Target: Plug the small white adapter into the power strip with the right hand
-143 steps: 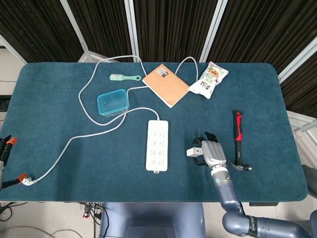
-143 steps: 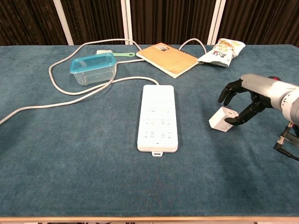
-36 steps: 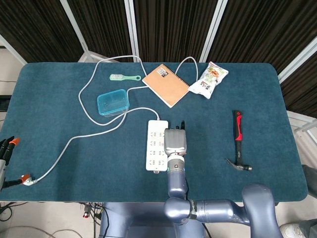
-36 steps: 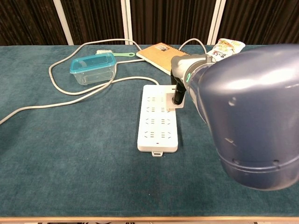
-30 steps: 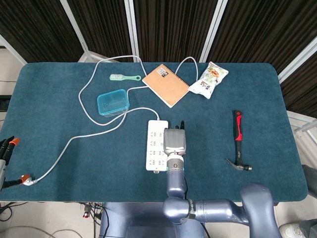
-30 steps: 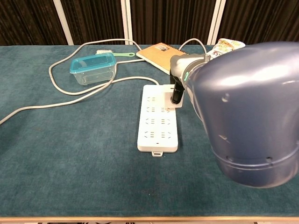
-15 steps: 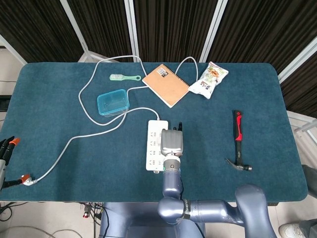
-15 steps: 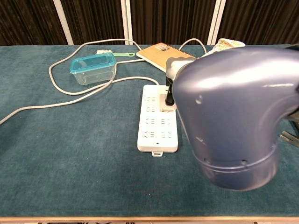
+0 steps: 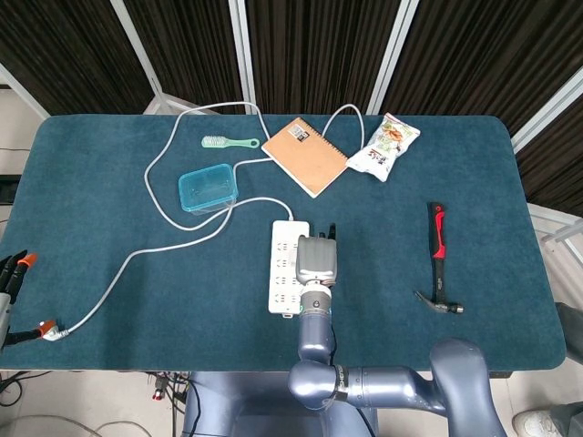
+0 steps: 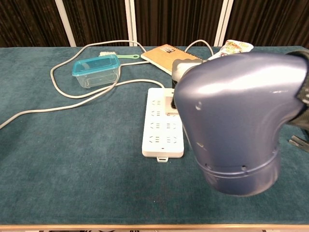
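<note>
The white power strip [image 9: 284, 273] lies lengthwise at the table's front middle, its cord [image 9: 182, 238] running off to the left. My right hand [image 9: 316, 259] hovers over the strip's right column of sockets, back of the hand facing the head camera. In the chest view my right arm fills the right half, and only part of the hand's grey back and a dark finger [image 10: 171, 100] show, the finger down against the power strip [image 10: 159, 133] near its far end. The small white adapter is hidden under the hand in the head view but shows on the strip in the chest view. My left hand shows only at the left edge of the head view.
A blue-lidded container [image 9: 208, 189], a green brush [image 9: 230, 142], a brown notebook [image 9: 305, 155] and a snack bag [image 9: 384, 146] lie behind the strip. A red-handled hammer [image 9: 440, 258] lies to the right. The cord's plug [image 9: 50, 331] rests at the front left edge.
Since 4.8 s ago the right hand carried the adapter from the table's right side to the strip. Over the last second it edged left and down onto the sockets.
</note>
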